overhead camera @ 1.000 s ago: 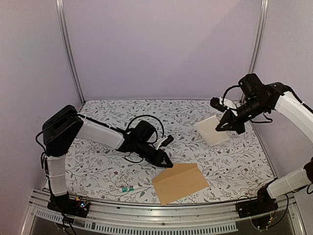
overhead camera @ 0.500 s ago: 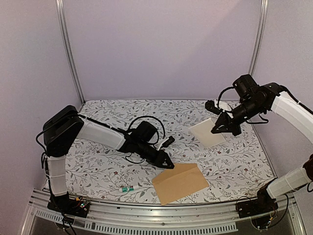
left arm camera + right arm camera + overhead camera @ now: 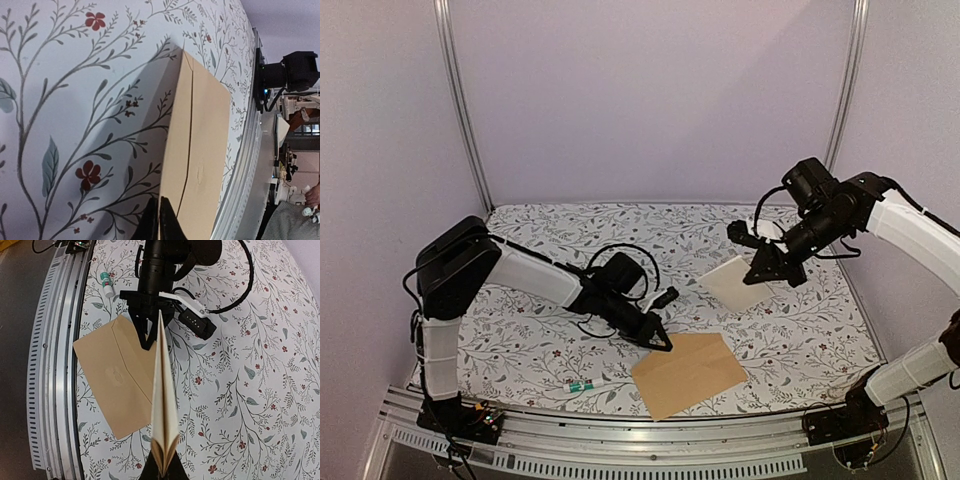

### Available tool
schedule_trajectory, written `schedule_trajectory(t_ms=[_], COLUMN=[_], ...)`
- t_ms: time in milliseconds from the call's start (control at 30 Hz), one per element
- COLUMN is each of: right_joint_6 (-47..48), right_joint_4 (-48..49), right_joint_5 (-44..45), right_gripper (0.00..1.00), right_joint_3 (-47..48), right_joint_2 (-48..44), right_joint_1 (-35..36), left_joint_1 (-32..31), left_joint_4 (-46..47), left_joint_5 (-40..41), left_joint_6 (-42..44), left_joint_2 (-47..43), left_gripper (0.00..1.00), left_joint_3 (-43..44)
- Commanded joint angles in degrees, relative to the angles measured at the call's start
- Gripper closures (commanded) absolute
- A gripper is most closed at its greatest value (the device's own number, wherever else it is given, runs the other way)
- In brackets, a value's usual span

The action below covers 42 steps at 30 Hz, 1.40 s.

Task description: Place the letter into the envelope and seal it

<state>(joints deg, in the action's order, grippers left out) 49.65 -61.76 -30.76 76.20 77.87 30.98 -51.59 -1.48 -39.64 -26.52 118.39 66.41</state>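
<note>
- Envelope: tan kraft, lying flat on the floral table cover near the front edge, a little right of centre, turned at a slant. Flap fold line faces up in both wrist views.
- Left gripper: arm stretched low across the cover, tips down at the envelope's upper left corner. Left wrist view shows the two fingers pressed together with the envelope's long edge running in between them, so they are pinched on that edge. Dark shadow lies along the cover just beside the edge.
- Letter: cream sheet, off the table, held in the air over the right rear part of the cover, well apart from the envelope. Right wrist view sees it edge-on, folded in two, with the two leaves pinched together at the fingers, bulging just above them and narrowing to a point at the far end.
- Right gripper: clamped on the letter at its edge, arm raised and angled down toward the middle of the table.
- Small green and white tube: on its side near the front rail, left of the envelope, touching neither paper nor either arm.
</note>
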Motion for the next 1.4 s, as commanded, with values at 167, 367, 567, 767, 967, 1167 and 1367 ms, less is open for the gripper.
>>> schedule_trajectory(t_ms=[167, 367, 567, 767, 967, 1167, 1367], right_joint_6=[7.83, 11.94, 13.53, 12.57, 11.54, 11.18, 10.91], right_joint_4=[-8.11, -13.67, -16.15, -15.97, -15.31, -14.57, -13.09], right_joint_5=[0.94, 5.98, 11.73, 18.21, 23.31, 25.44, 26.27], right_gripper=[1.0, 1.0, 1.0, 1.0, 1.0, 1.0, 1.0], right_joint_3=[6.42, 8.3, 10.99, 13.82, 14.79, 15.25, 14.68], right_joint_2=[3.49, 6.01, 9.3, 12.6, 15.38, 17.67, 18.86], right_joint_1=[5.99, 13.73, 18.78, 21.92, 25.17, 25.7, 25.8], left_joint_1=[-0.68, -0.72, -0.82, -1.27, -1.4, -1.54, -1.89], left_joint_4=[-3.64, -6.92, -12.08, -15.21, -16.53, -17.42, -18.47], left_joint_5=[-4.17, -5.72, -8.75, -10.66, -11.71, -12.31, -12.29], left_joint_6=[5.93, 10.51, 13.98, 15.05, 15.91, 17.08, 17.98], left_joint_2=[0.21, -0.34, 0.41, 1.71, 2.7, 3.25, 3.53], left_gripper=[1.0, 1.0, 1.0, 1.0, 1.0, 1.0, 1.0], left_joint_3=[5.45, 8.74, 13.04, 16.1, 17.51, 18.27, 18.9])
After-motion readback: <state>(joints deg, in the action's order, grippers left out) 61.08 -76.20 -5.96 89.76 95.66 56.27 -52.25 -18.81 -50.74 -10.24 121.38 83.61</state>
